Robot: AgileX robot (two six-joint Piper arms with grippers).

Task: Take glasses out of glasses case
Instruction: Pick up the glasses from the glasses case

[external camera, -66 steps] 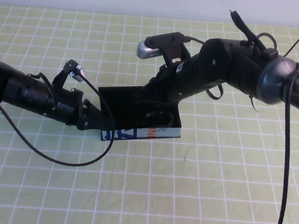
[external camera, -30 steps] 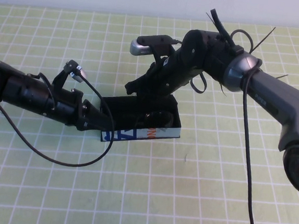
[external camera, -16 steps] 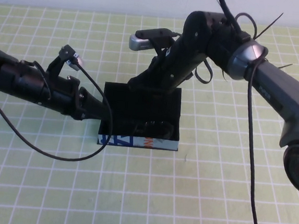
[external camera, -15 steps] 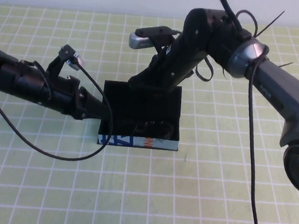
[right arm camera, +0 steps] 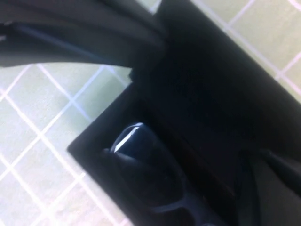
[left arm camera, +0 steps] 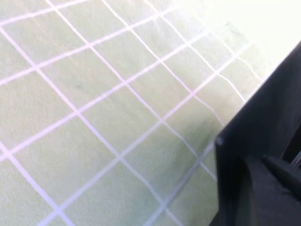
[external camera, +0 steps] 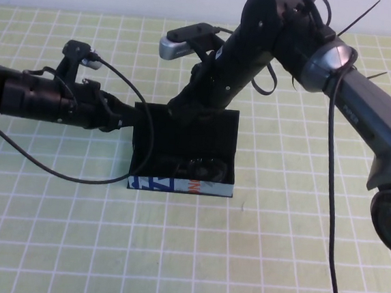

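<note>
The glasses case (external camera: 178,185) stands open at the table's middle, its pale blue printed strip facing the front and its black lid (external camera: 187,128) raised at the back. The black glasses (external camera: 199,167) lie folded inside, near the front wall; they also show in the right wrist view (right arm camera: 141,155). My right gripper (external camera: 183,108) is shut, against the lid's inner face. My left gripper (external camera: 131,115) is at the case's back left corner, against the lid's left edge (left arm camera: 263,117).
The table is covered by a pale green cloth with a white grid (external camera: 186,255). A black cable (external camera: 56,168) loops from my left arm down in front of the case's left side. The white wall runs along the far edge.
The right gripper has moved only slightly, and the lid stands about as upright as before. The left gripper has shifted from the case's front left corner to its back left corner.
</note>
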